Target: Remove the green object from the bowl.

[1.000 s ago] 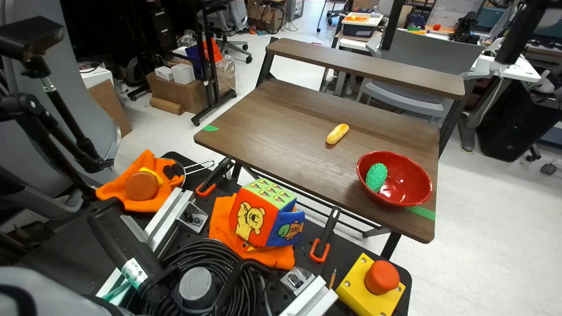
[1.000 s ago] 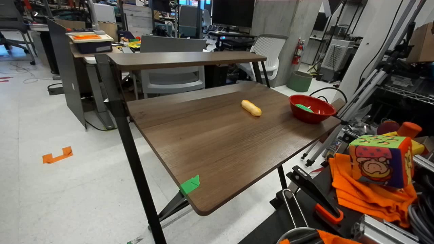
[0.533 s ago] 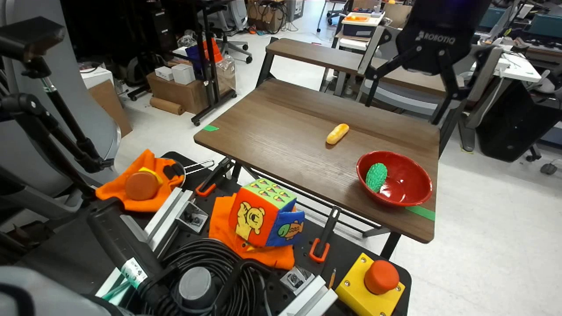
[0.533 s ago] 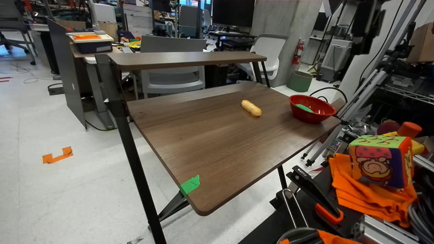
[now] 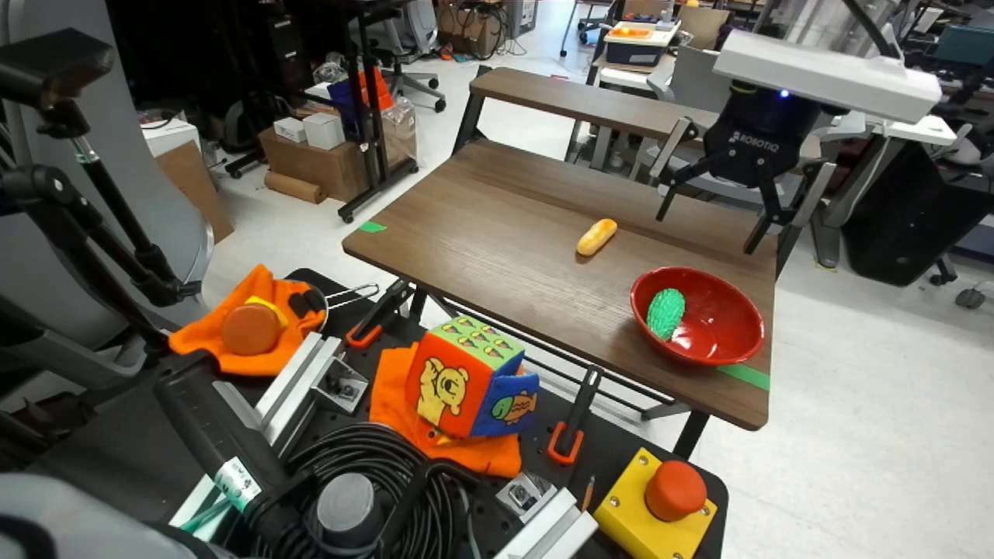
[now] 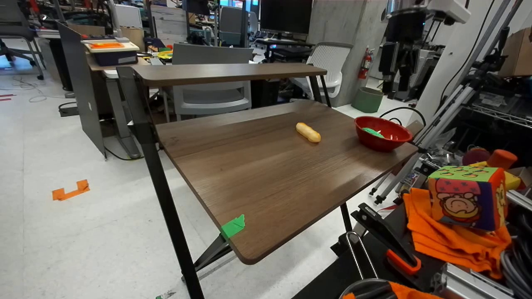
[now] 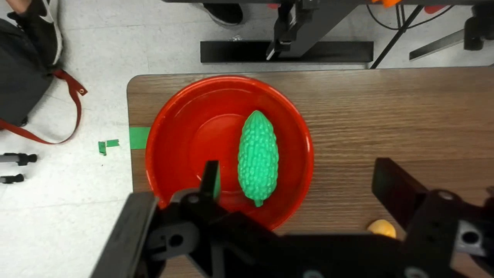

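A green, bumpy, oblong object (image 5: pixel 665 313) lies in a shiny red bowl (image 5: pixel 726 310) near a corner of the wooden table. In the wrist view, the green object (image 7: pixel 257 158) lies lengthwise in the right half of the bowl (image 7: pixel 208 127), with its stem toward the gripper. In an exterior view, only part of the green object (image 6: pixel 373 132) shows above the rim of the bowl (image 6: pixel 380 143). My gripper (image 5: pixel 707 232) is open and empty, above and apart from the bowl. In the wrist view, the open fingers (image 7: pixel 298 166) appear either side of the green object, offset to the right.
A yellow bread-like piece (image 5: pixel 597 237) lies on the table (image 5: pixel 481 225) beside the bowl; its end (image 7: pixel 381 227) shows near the right finger. A raised shelf (image 5: pixel 621 109) runs along one table edge. A cart with a cloth cube (image 5: pixel 474 380) and a red button (image 5: pixel 675 489) adjoins the table.
My open gripper has come into view from above in both exterior views and moved down toward the bowl. The bowl, green object and bread piece have not moved.
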Controlling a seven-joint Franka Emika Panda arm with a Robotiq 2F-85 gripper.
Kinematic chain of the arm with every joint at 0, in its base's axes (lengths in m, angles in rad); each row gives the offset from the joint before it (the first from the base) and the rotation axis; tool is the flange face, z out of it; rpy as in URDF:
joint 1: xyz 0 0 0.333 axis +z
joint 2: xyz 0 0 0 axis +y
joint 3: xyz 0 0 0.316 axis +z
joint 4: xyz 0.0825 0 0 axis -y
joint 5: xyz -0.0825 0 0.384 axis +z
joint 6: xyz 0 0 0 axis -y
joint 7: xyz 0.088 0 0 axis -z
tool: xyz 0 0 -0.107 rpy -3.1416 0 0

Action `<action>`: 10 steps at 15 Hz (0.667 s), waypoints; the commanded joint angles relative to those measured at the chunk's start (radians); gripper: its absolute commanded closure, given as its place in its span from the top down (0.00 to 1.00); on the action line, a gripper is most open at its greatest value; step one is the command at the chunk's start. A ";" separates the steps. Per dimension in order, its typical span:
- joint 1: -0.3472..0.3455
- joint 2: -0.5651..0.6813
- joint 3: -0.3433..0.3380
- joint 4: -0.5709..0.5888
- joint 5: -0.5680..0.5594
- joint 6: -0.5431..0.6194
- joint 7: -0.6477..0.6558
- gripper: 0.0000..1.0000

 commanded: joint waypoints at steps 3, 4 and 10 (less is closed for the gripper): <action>-0.081 0.167 0.038 0.182 0.017 -0.053 -0.042 1.00; -0.090 0.190 0.044 0.203 0.018 -0.065 -0.051 1.00; -0.113 0.294 0.074 0.275 0.011 -0.095 -0.057 1.00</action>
